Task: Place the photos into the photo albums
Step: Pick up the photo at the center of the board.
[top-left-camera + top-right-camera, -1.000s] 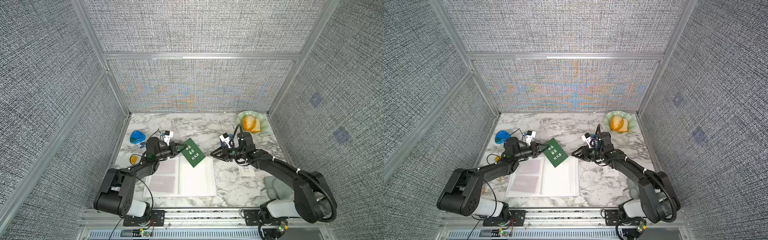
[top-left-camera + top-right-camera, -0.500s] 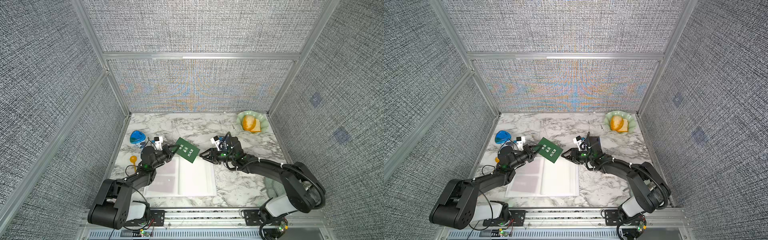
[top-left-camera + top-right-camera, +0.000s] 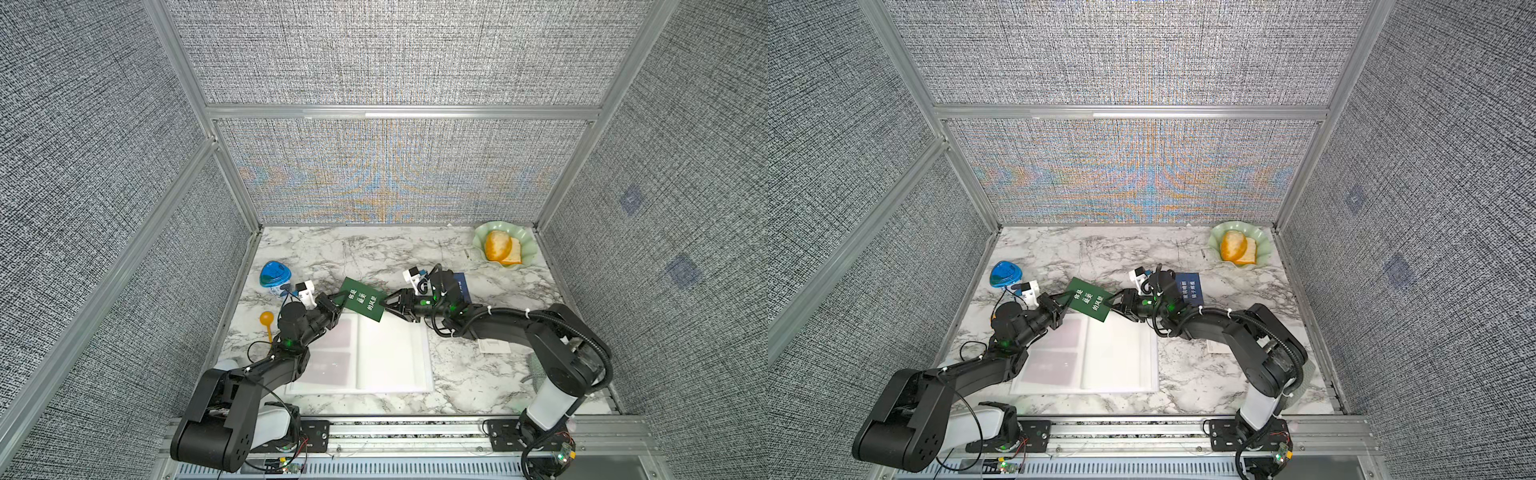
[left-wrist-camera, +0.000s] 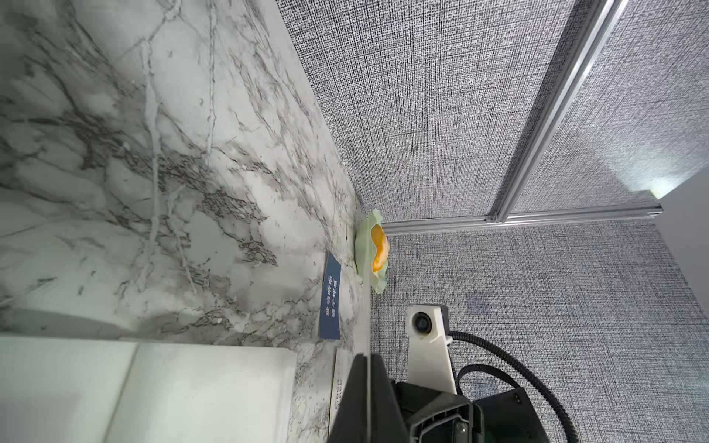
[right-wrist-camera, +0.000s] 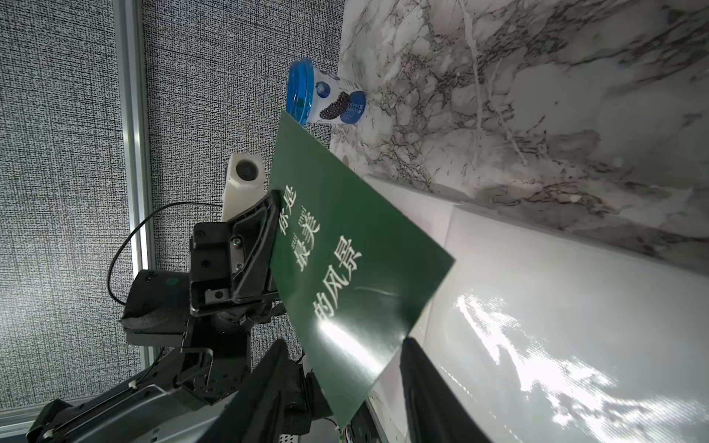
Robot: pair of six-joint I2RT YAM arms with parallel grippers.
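Note:
A green photo with white characters hangs tilted over the back edge of the open white photo album. My left gripper is shut on its left edge; the left wrist view shows the card edge-on between the fingers. My right gripper is open, its fingers on either side of the green photo's near corner. A blue photo and a white one lie on the marble by the right arm. Two pale cards show in the album's left page.
A green scalloped plate with orange food stands in the back right corner. A blue-lidded cup and an orange spoon lie at the left, beside the left arm. Grey walls enclose the marble table.
The green photo has shifted a little to the left in the left gripper. The right gripper has travelled left across the table and now straddles the photo's corner.

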